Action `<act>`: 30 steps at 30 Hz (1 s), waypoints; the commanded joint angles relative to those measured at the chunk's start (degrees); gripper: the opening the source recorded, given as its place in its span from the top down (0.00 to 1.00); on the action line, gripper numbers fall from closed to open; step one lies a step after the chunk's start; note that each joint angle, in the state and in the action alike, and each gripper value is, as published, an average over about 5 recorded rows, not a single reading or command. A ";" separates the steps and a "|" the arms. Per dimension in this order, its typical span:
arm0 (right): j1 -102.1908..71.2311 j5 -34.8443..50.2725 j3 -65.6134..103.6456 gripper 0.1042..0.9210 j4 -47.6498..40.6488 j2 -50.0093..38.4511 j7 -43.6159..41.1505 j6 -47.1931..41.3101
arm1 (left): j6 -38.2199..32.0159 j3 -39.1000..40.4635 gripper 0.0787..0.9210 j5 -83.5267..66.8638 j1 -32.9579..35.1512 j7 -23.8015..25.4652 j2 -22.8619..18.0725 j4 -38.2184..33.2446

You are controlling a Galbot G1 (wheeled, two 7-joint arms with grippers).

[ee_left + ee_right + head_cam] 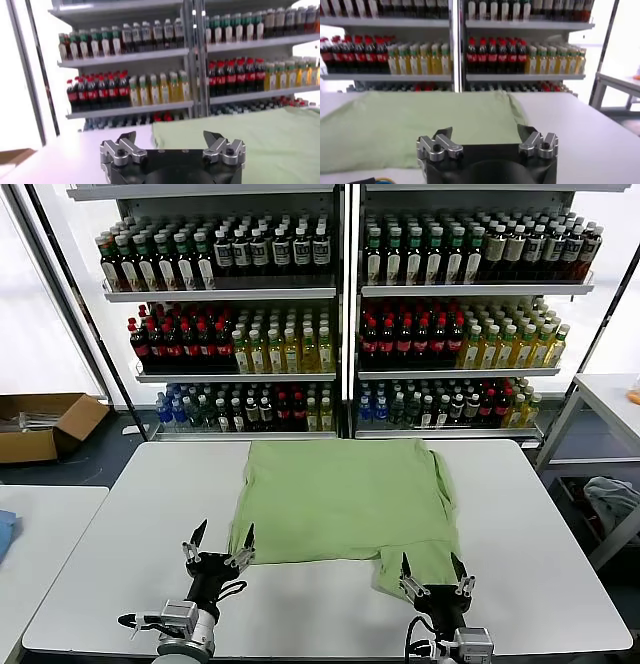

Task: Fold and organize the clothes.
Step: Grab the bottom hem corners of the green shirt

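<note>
White table (120,514); shelves (340,289) of bottles (420,334) behind; cardboard box (45,424) on floor, left; side table (605,399), right.

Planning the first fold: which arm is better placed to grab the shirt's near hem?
Right, marginally. The open right gripper sits over the green shirt at its sleeve; the open left gripper straddles the hem corner, partly over bare table.

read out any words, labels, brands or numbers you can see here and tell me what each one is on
None can be read.
Bottle labels on the metal drink shelves: too small and blurred.
Light green cotton shirt on the white table: no print visible.
Brown cardboard box: no readable marking.
</note>
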 commanded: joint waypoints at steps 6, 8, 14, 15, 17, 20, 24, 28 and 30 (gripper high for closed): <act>-2.21 1.22 0.22 0.12 -1.47 0.47 4.76 -0.85 | 8.00 0.16 0.12 0.25 -0.37 0.58 1.48 0.70; -2.26 2.25 0.35 0.12 -1.79 0.57 5.26 -0.90 | 8.23 0.30 0.12 0.37 -0.47 0.50 1.62 1.29; -2.25 3.69 0.45 0.12 -2.54 0.95 5.97 -1.21 | 9.34 0.91 0.12 0.19 -0.87 0.03 3.00 3.15; -2.23 3.70 0.44 0.12 -2.65 1.07 6.00 -1.29 | 9.60 0.96 0.12 0.17 -0.99 0.03 3.28 3.30; -2.22 3.71 0.41 0.12 -2.78 1.26 6.00 -1.52 | 10.30 0.97 0.12 0.08 -1.38 0.06 3.74 3.49; -2.27 3.73 0.37 0.12 -2.91 1.46 5.97 -1.88 | 11.82 1.04 0.12 -0.95 -2.18 0.12 4.36 3.64; -2.29 4.13 0.41 0.12 -3.15 1.64 6.00 -2.03 | 14.53 1.16 0.12 -4.00 -3.86 0.22 5.08 3.90; -2.16 4.32 0.34 0.12 -3.48 2.11 6.02 -2.15 | 15.85 1.04 0.12 -6.71 -5.41 0.23 5.37 4.77; -2.07 4.30 0.25 0.12 -3.74 2.36 5.98 -2.17 | 15.87 1.09 0.12 -7.29 -5.59 0.29 5.47 5.37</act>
